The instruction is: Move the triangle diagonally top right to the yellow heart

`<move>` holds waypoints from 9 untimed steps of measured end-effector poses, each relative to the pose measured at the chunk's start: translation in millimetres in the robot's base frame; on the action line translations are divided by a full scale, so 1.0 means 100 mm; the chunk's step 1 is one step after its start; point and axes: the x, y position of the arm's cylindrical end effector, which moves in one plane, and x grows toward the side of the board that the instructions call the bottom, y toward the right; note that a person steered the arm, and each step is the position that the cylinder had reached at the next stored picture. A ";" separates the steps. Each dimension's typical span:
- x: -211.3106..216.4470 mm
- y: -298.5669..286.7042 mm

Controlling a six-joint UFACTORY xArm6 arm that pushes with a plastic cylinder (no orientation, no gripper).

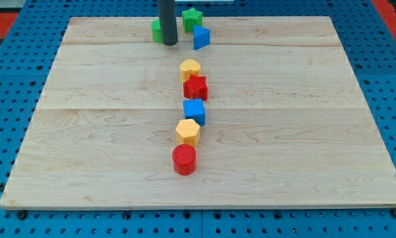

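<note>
The blue triangle (201,37) lies near the view's top, just right of centre. The yellow heart (191,69) sits below it, a little to the left, touching the red star (196,87). My tip (170,43) rests on the board to the left of the blue triangle, with a gap between them, and above-left of the yellow heart. A green block (157,30) is partly hidden behind the rod, its shape unclear.
A green star (192,16) sits at the top edge above the triangle. Below the red star, in a column, lie a blue cube (194,111), a yellow hexagon (188,131) and a red cylinder (184,159). The wooden board (85,132) sits on a blue pegboard.
</note>
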 end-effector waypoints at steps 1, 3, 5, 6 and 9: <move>0.00 -0.57; -0.01 -0.32; 0.75 0.72; 0.46 1.78; -0.08 0.12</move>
